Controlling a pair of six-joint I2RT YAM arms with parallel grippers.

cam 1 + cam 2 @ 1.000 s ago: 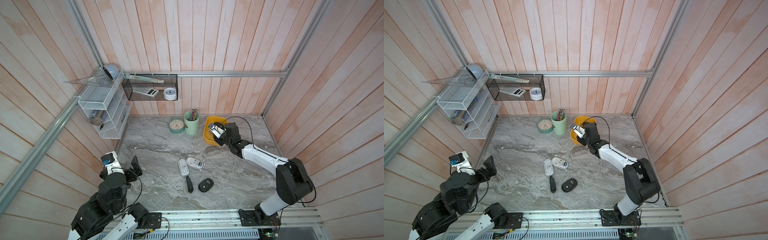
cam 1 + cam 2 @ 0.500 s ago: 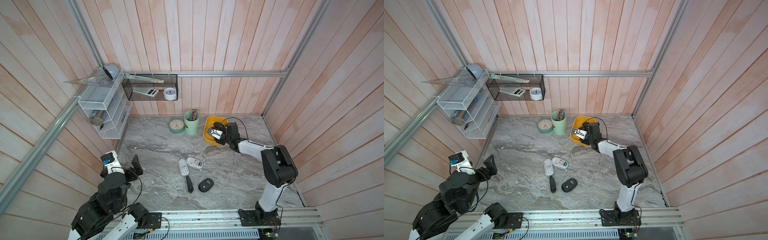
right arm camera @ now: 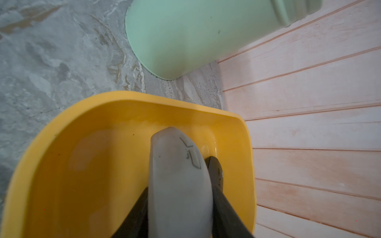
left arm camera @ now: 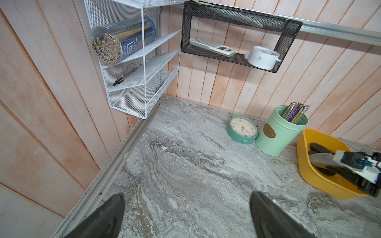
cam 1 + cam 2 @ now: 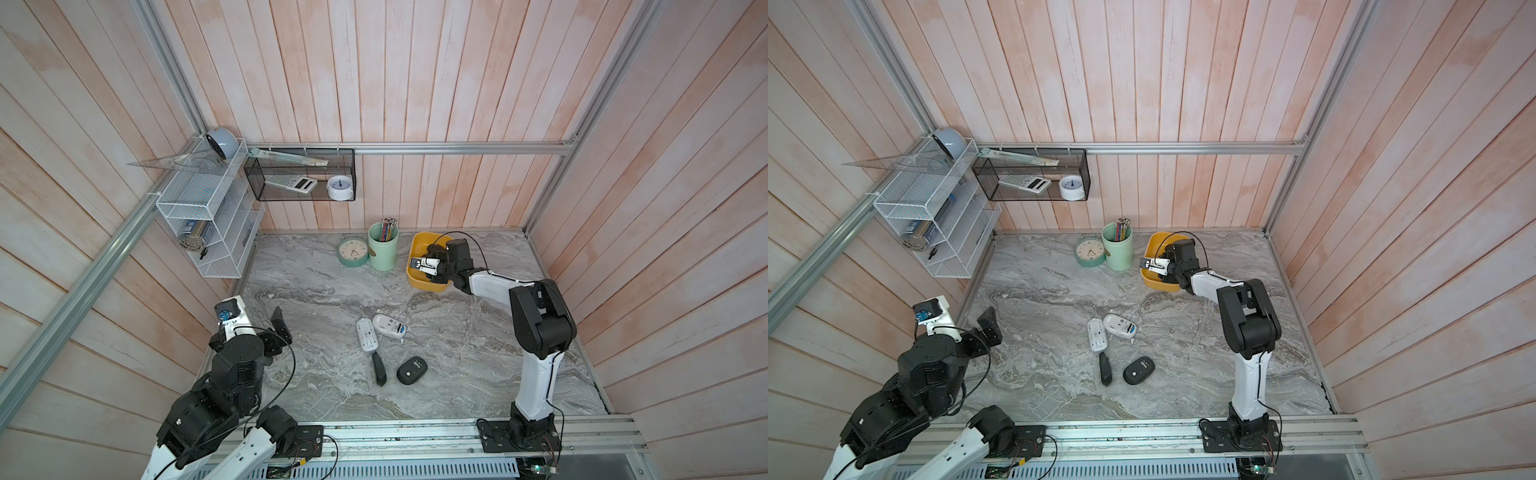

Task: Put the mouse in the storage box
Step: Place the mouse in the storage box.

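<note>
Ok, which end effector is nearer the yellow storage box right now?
Right. The right end effector reaches into the storage box, shut on a grey mouse; the left end effector hangs open across the table, well away from it.

The storage box point(image 3: 123, 99) is smooth, glossy yellow plastic, and the mouse point(image 3: 177, 177) looks matt grey plastic. The table point(image 5: 457, 365) has a veined grey stone finish; the walls point(image 5: 374, 83) are pale wooden planks.
</note>
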